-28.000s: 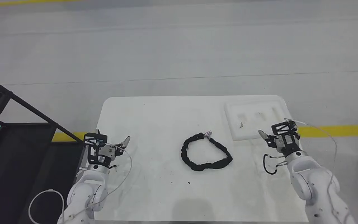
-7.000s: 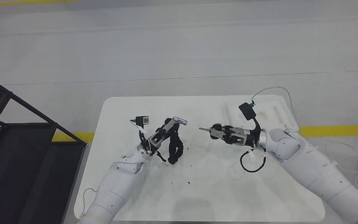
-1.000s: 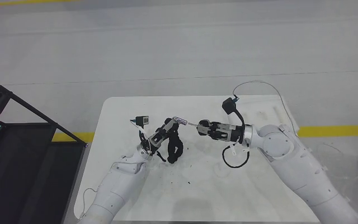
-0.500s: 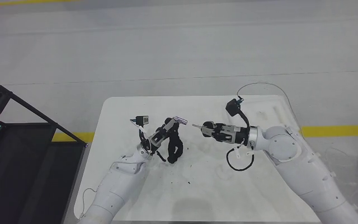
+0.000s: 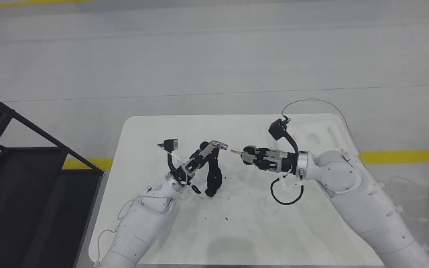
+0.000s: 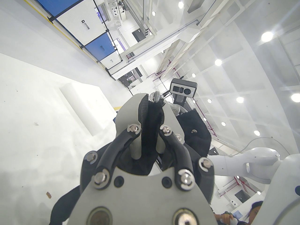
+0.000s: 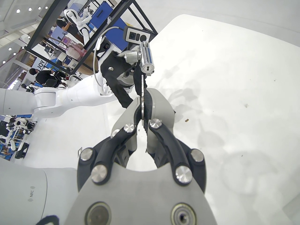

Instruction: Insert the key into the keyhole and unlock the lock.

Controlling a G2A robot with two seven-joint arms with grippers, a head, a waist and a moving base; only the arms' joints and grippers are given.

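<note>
Jaws both clamped: R on key (image 7: 142, 90), L on lock (image 7: 147, 56).
Key tip pointed at keyhole (image 7: 146, 67), just beside it, above desk (image 5: 268, 228).

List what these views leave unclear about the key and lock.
- Key tip versus keyhole: too small in the top view; edge-on in the right wrist view, so contact cannot be told.
- Key head: right wrist view, hidden inside the right tool.
- Lock barrel: left wrist view, mostly hidden behind the left tool and the black cable.
</note>
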